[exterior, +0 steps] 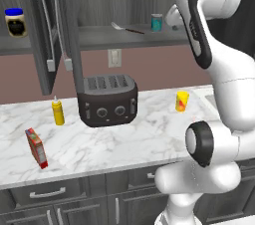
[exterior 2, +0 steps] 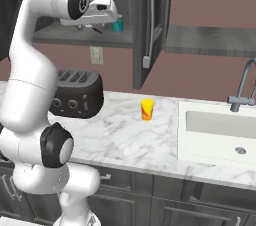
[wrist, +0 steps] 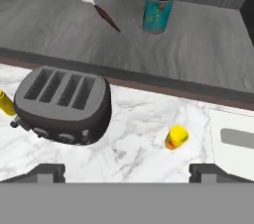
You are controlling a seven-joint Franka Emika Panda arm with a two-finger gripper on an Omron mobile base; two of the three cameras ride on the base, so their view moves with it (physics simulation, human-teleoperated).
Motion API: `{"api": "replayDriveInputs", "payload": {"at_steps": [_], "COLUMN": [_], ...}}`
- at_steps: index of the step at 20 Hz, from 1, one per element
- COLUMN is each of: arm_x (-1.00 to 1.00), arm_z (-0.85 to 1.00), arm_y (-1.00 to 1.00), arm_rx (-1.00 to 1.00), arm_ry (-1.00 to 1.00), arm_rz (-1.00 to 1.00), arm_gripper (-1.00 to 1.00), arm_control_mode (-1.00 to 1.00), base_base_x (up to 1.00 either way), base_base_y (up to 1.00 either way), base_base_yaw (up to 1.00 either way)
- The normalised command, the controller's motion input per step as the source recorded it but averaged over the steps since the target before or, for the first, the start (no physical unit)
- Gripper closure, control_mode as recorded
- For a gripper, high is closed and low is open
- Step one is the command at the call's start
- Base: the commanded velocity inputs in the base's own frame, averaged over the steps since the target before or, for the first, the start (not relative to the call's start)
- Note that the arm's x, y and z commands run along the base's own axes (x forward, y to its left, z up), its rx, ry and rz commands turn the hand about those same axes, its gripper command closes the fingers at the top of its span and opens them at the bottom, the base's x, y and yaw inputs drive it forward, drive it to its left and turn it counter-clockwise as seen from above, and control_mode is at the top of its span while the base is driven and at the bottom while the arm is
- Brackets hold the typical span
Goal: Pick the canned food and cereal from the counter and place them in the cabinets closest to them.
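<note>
The teal canned food stands upright on the shelf of the open wall cabinets, free of any grip. My gripper hovers just in front of and to the right of that shelf, open, with nothing between its fingers. The red cereal box stands upright near the front left edge of the marble counter, far from the gripper. Some cabinet doors hang open.
A fork lies on the shelf beside the can. On the counter stand a dark toaster, a yellow squeeze bottle and a yellow cup. A blue-lidded jar sits at left; a sink at right.
</note>
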Motion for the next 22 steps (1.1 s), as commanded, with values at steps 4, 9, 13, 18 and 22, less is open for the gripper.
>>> {"api": "replayDriveInputs", "payload": {"at_steps": [4,9,13,18,22], "arm_x": [-0.85,-0.85,-0.81,-0.73,-0.69], "arm_z": [-0.17,-0.31,-0.50,-0.74,-0.88], "arm_y": [0.01,0.07,0.22,0.36,0.38], "arm_rx": [-0.06,-0.09,-0.14,-0.19,-0.19], "arm_ry": [0.00,-0.01,-0.02,-0.02,-0.04], "arm_rz": [0.18,0.17,0.16,0.17,0.18], "arm_gripper": [-1.00,-1.00,-1.00,-1.00,-1.00], "arm_control_mode": [-1.00,-1.00,-1.00,-1.00,-1.00], "base_base_x": [0.00,0.00,0.00,0.00,0.00], "base_base_y": [0.00,0.00,0.00,0.00,0.00], "base_base_yaw": [0.00,0.00,0.00,0.00,0.00]}}
